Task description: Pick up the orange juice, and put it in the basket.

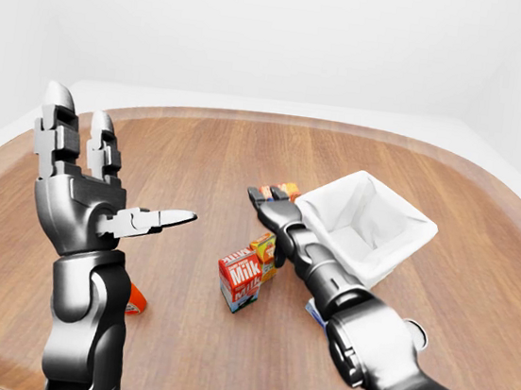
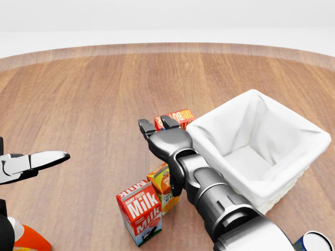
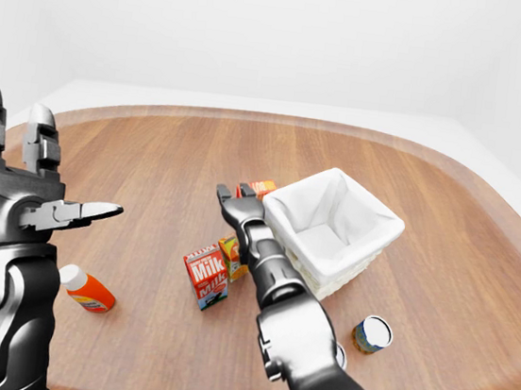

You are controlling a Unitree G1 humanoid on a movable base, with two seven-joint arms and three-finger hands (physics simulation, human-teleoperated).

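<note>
Wooden worktop [image 3: 151, 158], rounded edge, fills the right-eye view. Standing on it: white lined basket [image 3: 377, 233] centre-right; red box [image 2: 178, 116] just left of the basket; milk carton [image 2: 139, 211] and orange juice [image 2: 163, 184] side by side, lower centre. Lying lower left: orange-labelled bottle [image 3: 87, 291]. Can [image 3: 373, 333] lower right.

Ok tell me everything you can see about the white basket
The basket is square-mouthed with a woven whitish outer wall and a white cloth liner folded over its rim. It stands upright on the wooden table, at the right of the head view, and looks empty inside. The right hand hovers just off its left corner, and a small red-orange box lies beside that corner.
</note>
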